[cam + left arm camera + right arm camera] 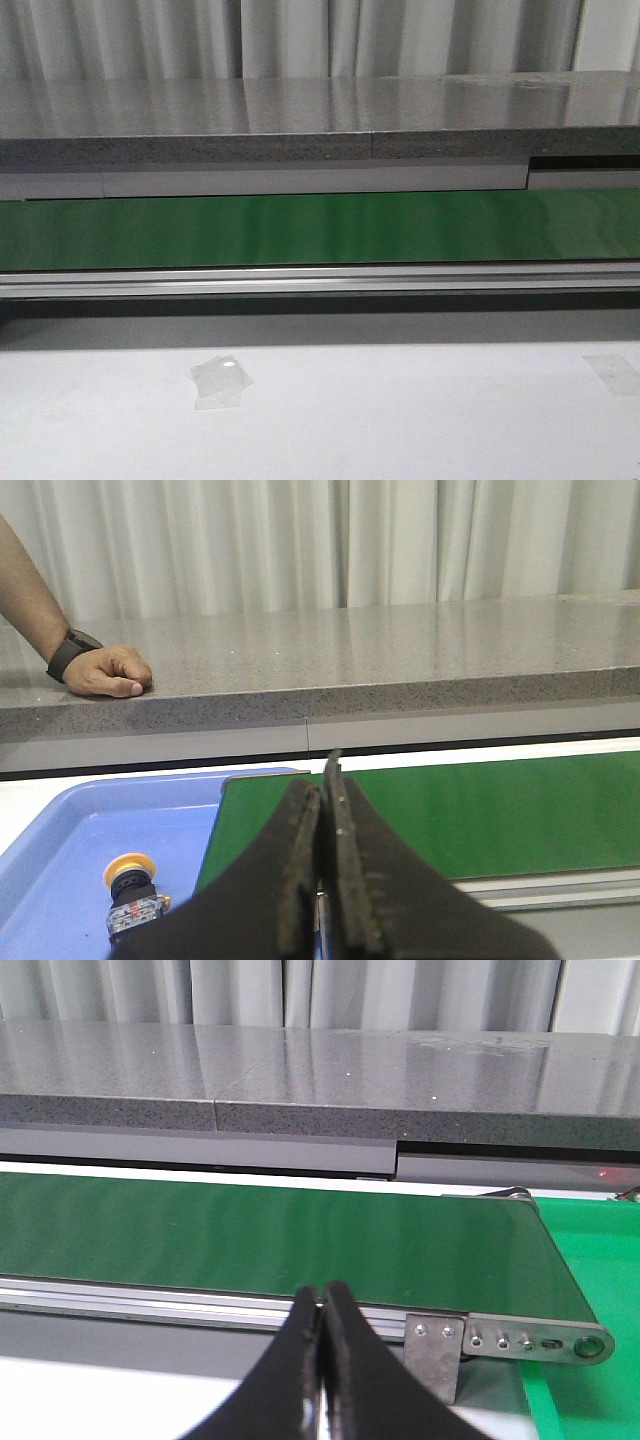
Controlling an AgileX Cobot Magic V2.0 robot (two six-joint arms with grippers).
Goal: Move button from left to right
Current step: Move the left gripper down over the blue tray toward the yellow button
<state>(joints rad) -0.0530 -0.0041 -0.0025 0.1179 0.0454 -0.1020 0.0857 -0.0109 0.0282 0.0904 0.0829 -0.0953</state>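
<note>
Two end effectors, both pressed closed with nothing held.

One button (131, 890), yellow-capped on a black body, is seen lying in the blue tray (60, 850) beside the green belt (480, 810). The left end effector (322, 810) is positioned near the tray, apart from the button. The right end effector (322, 1305) is poised before the belt's far end.

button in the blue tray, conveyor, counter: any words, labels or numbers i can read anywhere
None can be read in any view.
Yellow-capped push button with black body: small coloured marks at its base, too small and blurred to read.
Green conveyor belt, its metal end bracket and the grey speckled stone counter: no text visible.
</note>
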